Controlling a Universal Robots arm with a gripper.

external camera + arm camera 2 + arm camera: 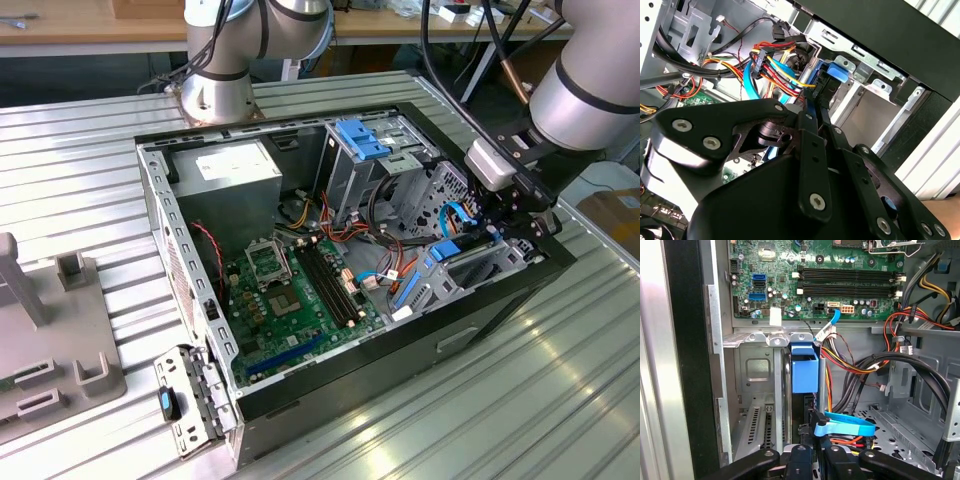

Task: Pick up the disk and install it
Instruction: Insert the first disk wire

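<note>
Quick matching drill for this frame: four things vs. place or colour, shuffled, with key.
Things:
1. motherboard
2. power supply
3. gripper
4. grey fixture block

Place or colour:
A. silver box in a corner of the case
B. on the table, outside the case, at the exterior view's left
C. green, flat on the case floor
D. at the drive cage, at the exterior view's right

Pairs: 1-C, 2-A, 3-D, 4-B

Claw point(812, 107) tips buried behind own linkage; disk point(804, 371) mostly hidden in cage.
</note>
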